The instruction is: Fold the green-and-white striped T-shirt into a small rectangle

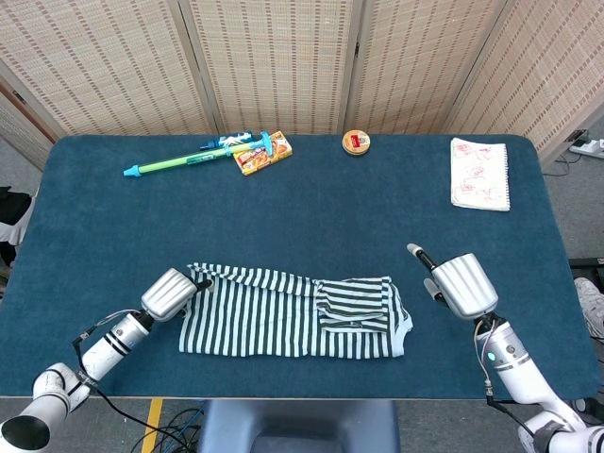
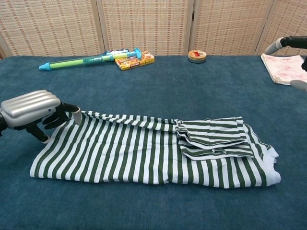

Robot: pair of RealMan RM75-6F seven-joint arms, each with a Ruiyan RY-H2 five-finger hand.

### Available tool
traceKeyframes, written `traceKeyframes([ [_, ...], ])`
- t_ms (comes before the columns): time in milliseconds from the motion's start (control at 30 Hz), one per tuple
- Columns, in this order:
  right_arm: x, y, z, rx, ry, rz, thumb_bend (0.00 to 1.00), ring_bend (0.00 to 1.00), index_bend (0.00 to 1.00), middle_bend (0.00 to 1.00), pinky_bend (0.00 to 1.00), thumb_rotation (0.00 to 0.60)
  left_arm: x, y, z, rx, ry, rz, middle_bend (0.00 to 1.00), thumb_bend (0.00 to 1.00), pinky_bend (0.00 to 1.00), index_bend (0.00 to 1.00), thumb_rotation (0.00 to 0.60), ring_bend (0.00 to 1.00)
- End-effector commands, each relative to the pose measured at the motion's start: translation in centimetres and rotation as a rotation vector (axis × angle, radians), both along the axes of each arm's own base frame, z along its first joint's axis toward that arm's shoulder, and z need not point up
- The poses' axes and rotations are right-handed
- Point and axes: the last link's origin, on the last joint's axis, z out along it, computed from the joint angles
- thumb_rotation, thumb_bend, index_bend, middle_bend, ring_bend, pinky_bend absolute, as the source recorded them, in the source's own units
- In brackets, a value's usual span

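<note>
green-and-white striped t-shirt (image 1: 293,314) lies flat on the blue table (image 1: 302,217), lower centre of the head view, already folded into a long horizontal band. a smaller folded flap, likely a sleeve, sits stacked on its right part. white hem shows at the right end.

left hand (image 2: 33,111) is at the shirt's far-left corner, lower left in the head view and left edge in the chest view. silver back of the hand faces up, dark fingers (image 2: 60,115) curled down onto the upper-left edge of the cloth. fingertips touch the fabric; cannot tell whether the cloth is actually pinched or just pressed on.

right hand (image 1: 461,283) is lower right in the head view, just beside the shirt's right end but apart from it, not touching cloth. one finger sticks out straight toward the upper left, a second shows too, its tip apart from the first. nothing visible in it. the chest view catches only a sliver of it at the right edge.

along the top of the table: a green and blue toy water gun (image 1: 198,154) upper left, a yellow-orange box (image 1: 262,154) touching its right end, a small round tin (image 1: 356,142) top centre, a printed notepad (image 1: 479,174) upper right. woven screens (image 1: 283,57) behind the table.
</note>
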Motion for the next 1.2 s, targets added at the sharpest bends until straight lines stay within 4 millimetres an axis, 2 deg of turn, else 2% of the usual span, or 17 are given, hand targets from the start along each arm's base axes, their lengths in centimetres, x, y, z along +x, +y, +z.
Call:
traceKeyframes([
  [33, -0.01, -0.02, -0.01, -0.001, -0.003, -0.001, 0.39, 0.97, 0.19, 0.97, 1.0, 0.6, 0.06, -0.05, -0.08, -0.007, -0.022, 0.012, 0.86, 0.26, 0.87, 0.46, 0.6, 0.79],
  [233, -0.05, 0.01, -0.1, 0.003, -0.006, -0.003, 0.39, 0.97, 0.19, 0.97, 1.0, 0.6, 0.26, -0.11, -0.25, -0.012, -0.044, 0.017, 0.86, 0.35, 0.87, 0.52, 0.6, 0.79],
  [700, -0.05, 0.1, -0.03, 0.012, -0.037, -0.008, 0.39, 0.97, 0.2, 0.97, 1.0, 0.6, 0.58, -0.38, -1.01, -0.015, -0.036, 0.016, 0.87, 0.47, 0.87, 0.63, 0.6, 0.81],
  [1100, -0.13, 0.19, 0.07, 0.027, -0.07, -0.012, 0.39, 0.97, 0.21, 0.97, 1.0, 0.6, 0.79, -0.46, -0.64, 0.043, 0.027, -0.055, 0.91, 0.7, 0.87, 0.69, 0.6, 0.83],
  [1200, -0.13, 0.2, 0.12, 0.026, -0.076, -0.01, 0.4, 0.97, 0.21, 0.97, 1.0, 0.6, 0.65, -0.54, -0.32, 0.052, 0.03, -0.058, 0.91, 0.72, 0.88, 0.7, 0.6, 0.84],
])
